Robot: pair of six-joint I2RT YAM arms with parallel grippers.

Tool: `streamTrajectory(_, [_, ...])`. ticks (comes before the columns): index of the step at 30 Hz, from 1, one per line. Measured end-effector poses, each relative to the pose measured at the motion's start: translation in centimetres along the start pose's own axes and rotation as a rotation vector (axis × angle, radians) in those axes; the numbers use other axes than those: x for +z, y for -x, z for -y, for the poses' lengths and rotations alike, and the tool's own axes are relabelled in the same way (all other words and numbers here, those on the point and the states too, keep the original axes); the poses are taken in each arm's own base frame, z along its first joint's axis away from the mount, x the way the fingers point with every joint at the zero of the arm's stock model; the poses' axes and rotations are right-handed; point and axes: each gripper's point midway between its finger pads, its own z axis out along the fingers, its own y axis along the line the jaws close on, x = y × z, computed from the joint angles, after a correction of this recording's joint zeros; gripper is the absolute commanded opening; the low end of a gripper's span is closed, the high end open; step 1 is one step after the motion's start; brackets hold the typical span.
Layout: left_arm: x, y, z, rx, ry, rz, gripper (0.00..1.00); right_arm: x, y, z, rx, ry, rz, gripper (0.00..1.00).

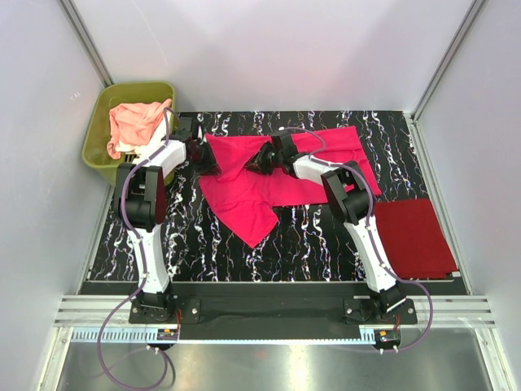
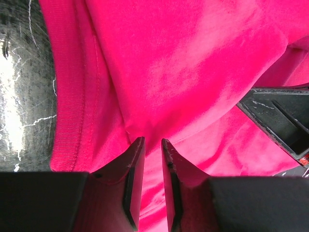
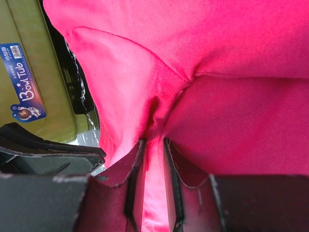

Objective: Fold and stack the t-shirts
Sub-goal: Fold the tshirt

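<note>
My left gripper (image 1: 203, 156) and right gripper (image 1: 259, 160) are both down on the hot pink t-shirt (image 1: 244, 195), which lies spread and rumpled across the middle of the black marbled surface (image 1: 195, 236), one corner trailing toward my bases. In my left wrist view, the left gripper (image 2: 152, 140) has its fingers drawn close, with only a thin gap between them. Pink cloth (image 2: 193, 72) fills that gap just inside the ribbed hem, so I read it as pinching the shirt near its left edge. In my right wrist view, the right gripper (image 3: 150, 141) is likewise narrow, and the fabric (image 3: 231, 48) bunches into a tight pucker running straight in between the fingers, not yet gripped. The two grippers sit near each other along the shirt's far side. The dark red t-shirt (image 1: 415, 236) rests folded flat at the right of the surface, well apart from the pink one. The peach-pink t-shirt (image 1: 134, 122) is heaped in the olive-green tub (image 1: 102, 114) at the far left corner, with the white t-shirt (image 1: 134, 149) showing beneath it.
</note>
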Motion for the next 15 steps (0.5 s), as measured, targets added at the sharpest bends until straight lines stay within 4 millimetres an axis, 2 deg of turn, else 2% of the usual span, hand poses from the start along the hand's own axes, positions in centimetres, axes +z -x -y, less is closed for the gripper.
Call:
streamTrajectory(10, [0.37,-0.1,-0.36,-0.007,0.003,-0.009,0.24,0.14,0.29,-0.45,0.005,-0.003,-0.001,0.27])
streamTrajectory(15, [0.36,-0.1,-0.32,-0.008,0.0,-0.01,0.24,0.39,0.24,-0.34,0.024,-0.002,-0.005,0.31])
